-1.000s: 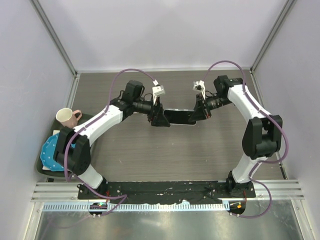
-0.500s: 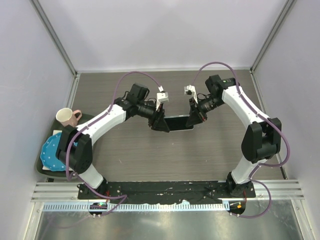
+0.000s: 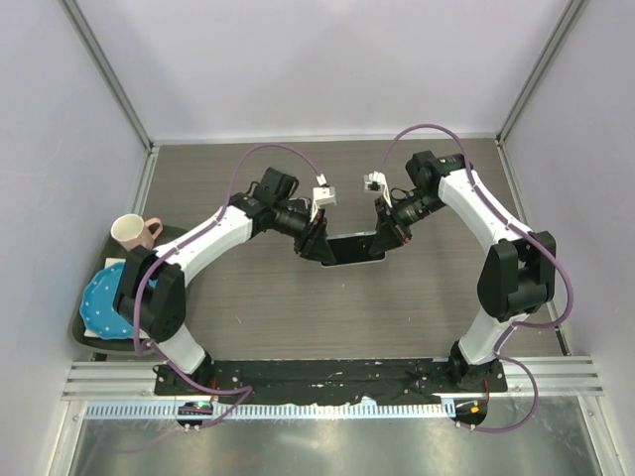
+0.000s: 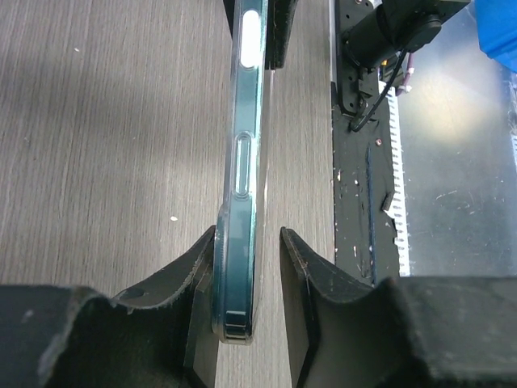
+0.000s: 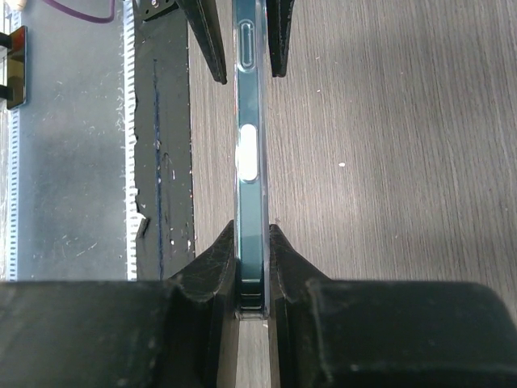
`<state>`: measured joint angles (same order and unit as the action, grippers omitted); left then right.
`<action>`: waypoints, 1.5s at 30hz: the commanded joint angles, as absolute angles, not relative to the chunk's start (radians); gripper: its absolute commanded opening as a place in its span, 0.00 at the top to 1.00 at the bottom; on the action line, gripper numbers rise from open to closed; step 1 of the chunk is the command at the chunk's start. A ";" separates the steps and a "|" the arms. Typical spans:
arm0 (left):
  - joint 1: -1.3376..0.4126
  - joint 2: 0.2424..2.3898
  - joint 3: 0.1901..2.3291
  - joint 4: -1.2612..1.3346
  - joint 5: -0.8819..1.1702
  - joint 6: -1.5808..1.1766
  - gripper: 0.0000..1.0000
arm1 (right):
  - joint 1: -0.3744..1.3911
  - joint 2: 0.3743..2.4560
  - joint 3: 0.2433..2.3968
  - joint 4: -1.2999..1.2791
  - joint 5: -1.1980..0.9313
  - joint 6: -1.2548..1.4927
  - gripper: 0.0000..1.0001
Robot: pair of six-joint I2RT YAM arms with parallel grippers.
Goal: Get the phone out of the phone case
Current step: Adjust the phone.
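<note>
A dark teal phone (image 3: 353,248) in a clear phone case (image 4: 261,182) is held on edge above the wooden table, between my two grippers. My right gripper (image 3: 385,236) is shut on its right end; in the right wrist view both pads press the phone (image 5: 250,121) at the gripper (image 5: 251,230). My left gripper (image 3: 321,247) straddles the left end. In the left wrist view the phone (image 4: 242,202) lies against the left finger (image 4: 202,259) of the gripper (image 4: 248,234), and a gap separates it from the right finger (image 4: 303,267).
A cream cup with a pink handle (image 3: 131,232) and a blue plate (image 3: 99,302) sit on a dark tray at the left edge. The black base rail (image 3: 337,375) runs along the near edge. Walls close in the back and sides.
The left gripper's jaws have narrowed around the phone's left end. Both arms have carried the phone slightly nearer, and the right gripper has turned a little.
</note>
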<state>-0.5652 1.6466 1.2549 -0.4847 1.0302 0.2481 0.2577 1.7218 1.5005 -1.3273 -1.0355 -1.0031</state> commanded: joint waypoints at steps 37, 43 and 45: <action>-0.607 1.701 1.333 -0.620 1.161 0.351 0.57 | 0.256 1.755 1.585 -1.324 -1.038 -1.005 0.99; -0.620 1.710 1.341 -0.650 1.147 0.383 0.64 | 0.255 1.753 1.591 -1.331 -1.035 -1.000 0.99; -0.629 1.713 1.347 -0.667 1.141 0.397 0.60 | 0.255 1.767 1.606 -1.357 -1.025 -1.012 0.99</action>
<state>-0.5900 1.7084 1.3075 -0.5869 1.0737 0.3504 0.2687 1.7569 1.5345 -1.3888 -1.0183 -1.0088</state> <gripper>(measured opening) 0.386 0.191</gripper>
